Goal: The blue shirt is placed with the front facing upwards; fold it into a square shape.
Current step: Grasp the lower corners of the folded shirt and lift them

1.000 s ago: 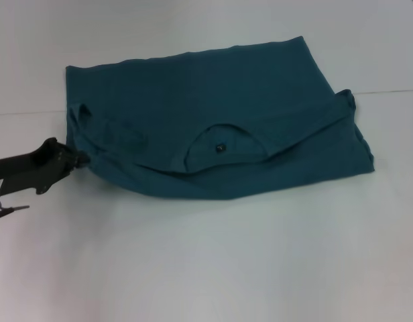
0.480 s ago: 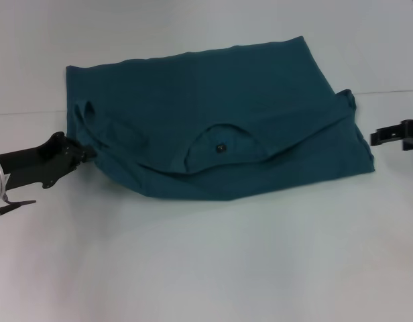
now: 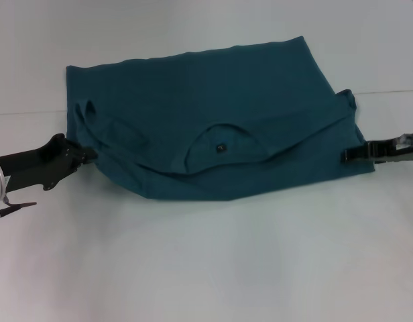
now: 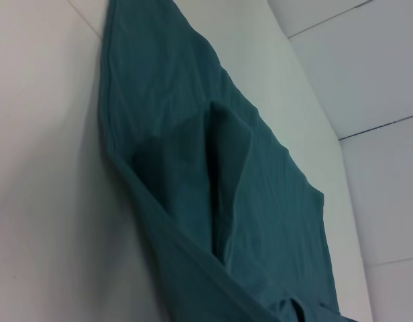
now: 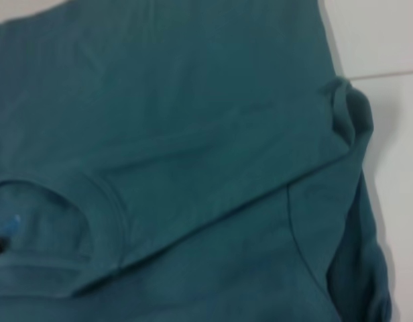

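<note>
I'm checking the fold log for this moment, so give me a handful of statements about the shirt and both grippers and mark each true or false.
1. The blue shirt lies partly folded on the white table. True.
2. The left gripper is at the shirt's left edge. True.
3. The right gripper hangs high above the middle of the shirt. False: it sits low at the shirt's right edge, by the near corner.
4. The round collar faces the far side of the table. False: it lies near the front edge, its small dark label showing.
5. A second garment lies beside the shirt. False: only the one shirt is on the table.
</note>
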Motion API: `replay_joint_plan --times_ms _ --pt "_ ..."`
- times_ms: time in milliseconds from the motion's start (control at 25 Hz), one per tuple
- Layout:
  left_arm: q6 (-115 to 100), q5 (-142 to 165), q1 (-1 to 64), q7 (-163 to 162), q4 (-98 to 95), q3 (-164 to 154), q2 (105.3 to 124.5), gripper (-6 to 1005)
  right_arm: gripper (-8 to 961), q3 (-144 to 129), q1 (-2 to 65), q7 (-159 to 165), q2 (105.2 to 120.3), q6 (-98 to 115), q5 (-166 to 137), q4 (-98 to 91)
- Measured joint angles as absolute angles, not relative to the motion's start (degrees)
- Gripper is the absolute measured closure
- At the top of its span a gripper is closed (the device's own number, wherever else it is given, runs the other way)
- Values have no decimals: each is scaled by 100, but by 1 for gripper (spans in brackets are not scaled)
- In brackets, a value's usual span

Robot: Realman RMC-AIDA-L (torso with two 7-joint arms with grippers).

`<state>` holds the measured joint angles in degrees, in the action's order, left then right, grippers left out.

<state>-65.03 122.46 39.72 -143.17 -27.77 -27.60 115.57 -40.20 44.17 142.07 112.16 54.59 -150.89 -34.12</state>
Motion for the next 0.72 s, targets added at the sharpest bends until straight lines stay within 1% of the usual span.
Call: replay_joint_plan --times_ms 240,720 --pt "-6513 12243 3972 -14316 -2777 -2764 11575 982 229 -4223 4405 14194 11337 5032 -15091 -3285" --pt "-6597 12181 3929 -14249 -2777 -2770 11620 982 242 -4209 4353 14234 11366 5001 -15059 -3306"
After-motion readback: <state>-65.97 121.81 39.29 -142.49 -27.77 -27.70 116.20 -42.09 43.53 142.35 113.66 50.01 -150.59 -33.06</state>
